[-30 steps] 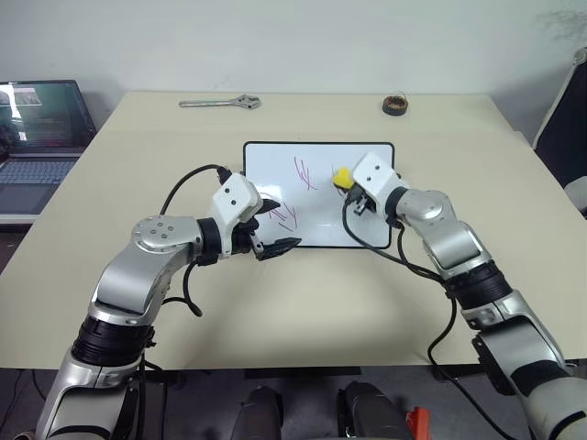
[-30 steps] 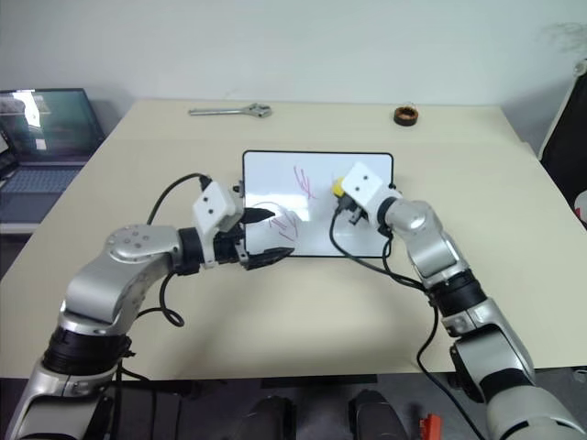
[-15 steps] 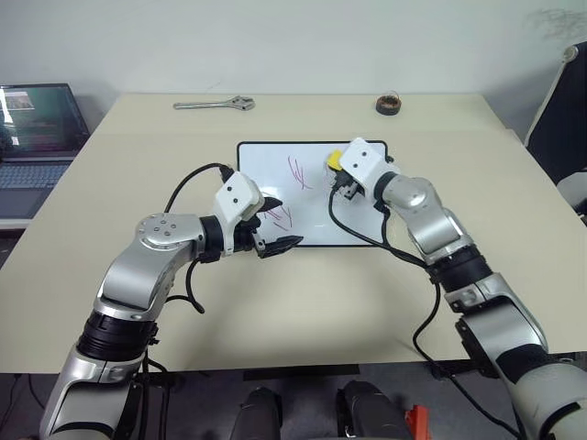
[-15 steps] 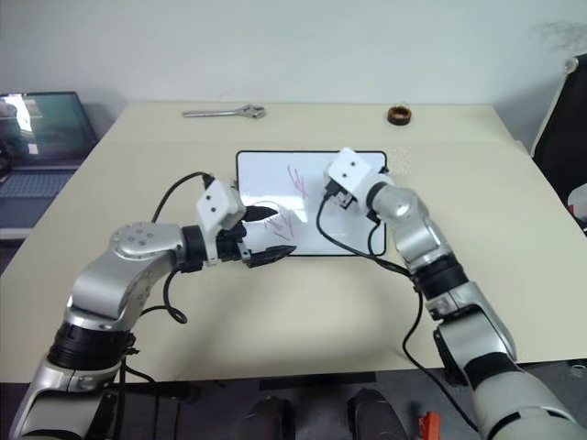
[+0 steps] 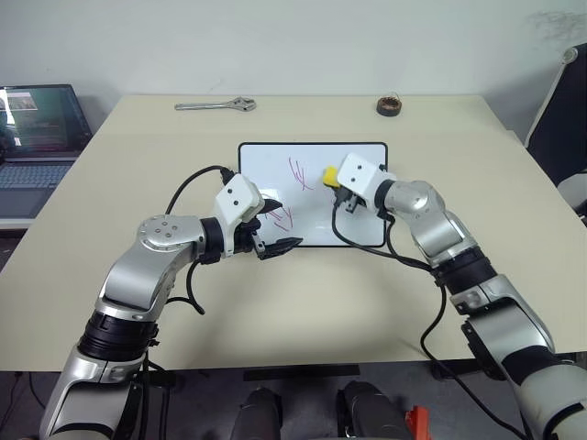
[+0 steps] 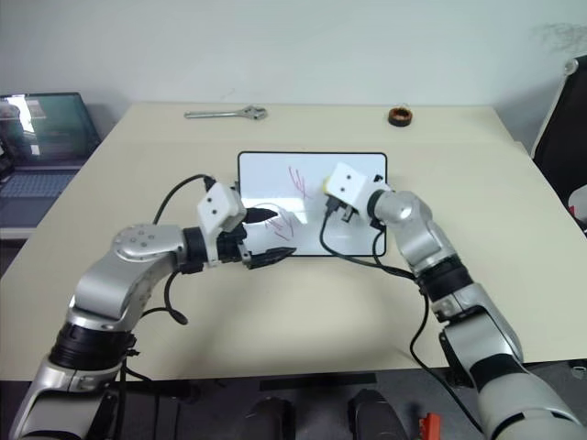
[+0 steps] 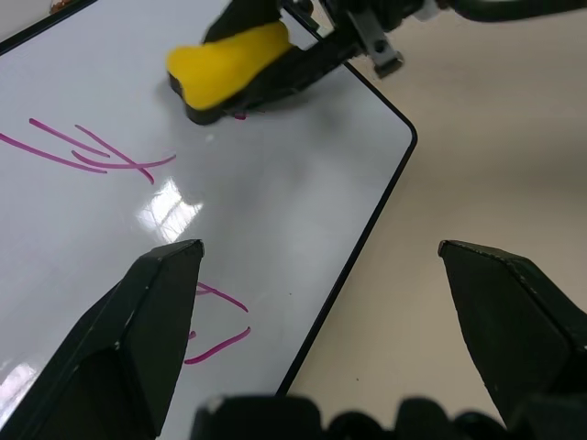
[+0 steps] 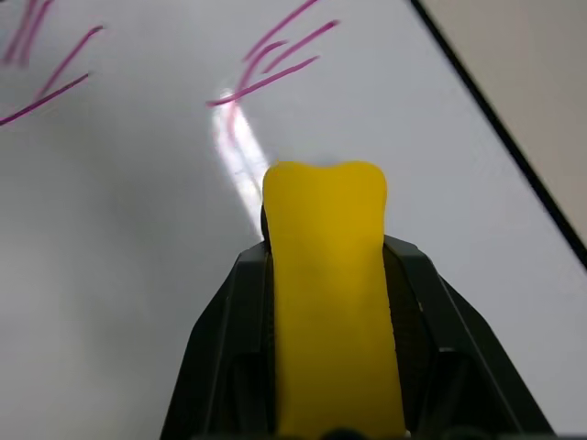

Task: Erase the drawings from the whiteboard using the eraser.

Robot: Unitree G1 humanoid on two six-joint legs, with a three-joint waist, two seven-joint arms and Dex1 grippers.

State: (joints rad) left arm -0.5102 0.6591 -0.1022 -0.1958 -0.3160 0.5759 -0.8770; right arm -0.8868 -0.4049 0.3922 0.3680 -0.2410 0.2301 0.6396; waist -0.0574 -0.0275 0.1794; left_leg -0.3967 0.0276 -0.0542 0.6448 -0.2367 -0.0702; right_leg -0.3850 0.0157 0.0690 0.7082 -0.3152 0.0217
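Right claw (image 5: pixel 336 190): clamped on the yellow eraser (image 5: pixel 327 174), its black underside on the whiteboard (image 5: pixel 348 215) near the board's middle.
Left claw (image 5: pixel 276 226): spread wide, empty, over the board's near left edge.
Drawings (image 5: pixel 300 173): pink strokes left of the eraser; more by the left claw.
Counter (image 5: pixel 303 293): wrench (image 5: pixel 216 105) far left, tape roll (image 5: pixel 392 105) far right.

Yellow eraser (image 5: pixel 328 174) on glossy whiteboard (image 5: pixel 266 160), seemingly touching, beside pink drawings (image 5: pixel 301 172)

Your right gripper (image 8: pixel 332 302) has its fingers clamped tight, arm reaching toward eleven o'clock; your left gripper (image 5: pixel 275 229) stands spread wide.
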